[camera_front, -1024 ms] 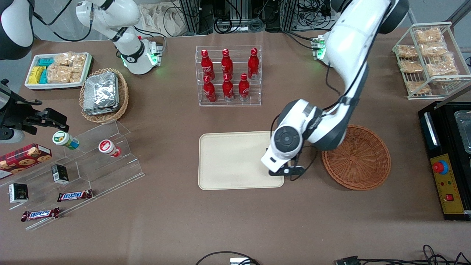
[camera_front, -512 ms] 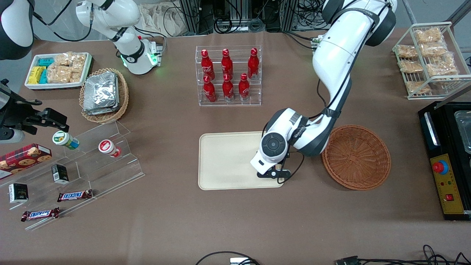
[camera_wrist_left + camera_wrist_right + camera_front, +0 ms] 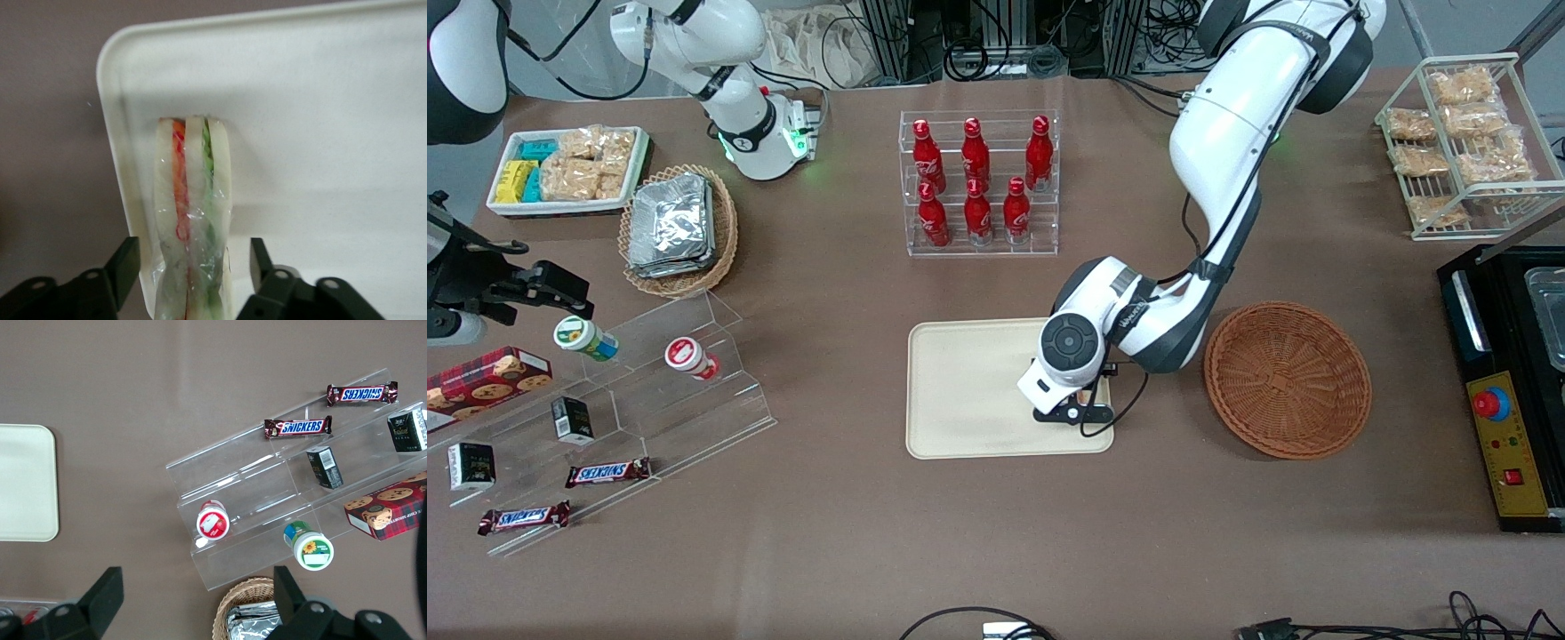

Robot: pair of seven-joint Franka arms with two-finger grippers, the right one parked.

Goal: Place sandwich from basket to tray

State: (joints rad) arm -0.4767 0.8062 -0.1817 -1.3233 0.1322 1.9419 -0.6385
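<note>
Wrapped sandwich standing on edge near a corner of the cream tray, pincer spread around it with gaps both sides, wicker basket beside tray, brown bench.

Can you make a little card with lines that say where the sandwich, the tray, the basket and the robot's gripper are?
sandwich: over the tray, near its rim, between the fingers
tray: flat on the table, beside the basket
basket: nothing seen in it
gripper: over the tray's basket-side edge, open, fingers clear of the sandwich
task: sandwich out of the basket, at the tray
</note>
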